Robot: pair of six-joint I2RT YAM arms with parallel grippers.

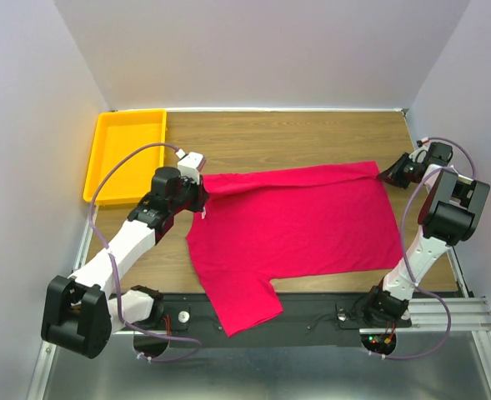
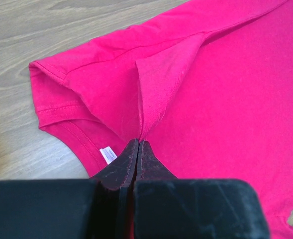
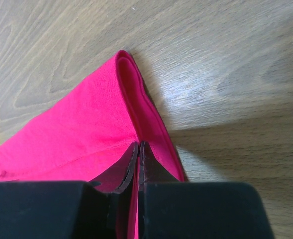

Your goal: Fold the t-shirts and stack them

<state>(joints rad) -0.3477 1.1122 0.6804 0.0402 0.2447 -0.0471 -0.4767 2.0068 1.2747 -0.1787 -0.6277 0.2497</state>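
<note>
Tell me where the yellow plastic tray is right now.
In the top external view, the yellow plastic tray sits at the far left corner of the wooden table, just beyond the left gripper, which is shut on the crimson-red cotton t-shirt.

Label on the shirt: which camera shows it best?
The left wrist view: the white label lies close, beside the left gripper shut on the shirt. The top view makes it a speck at most; the right wrist view shows only a folded corner.

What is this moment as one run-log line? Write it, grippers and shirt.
left gripper: shut on crimson-red cotton t-shirt beside its white label | right gripper: shut on its doubled corner | t-shirt: spread on wooden table
</note>
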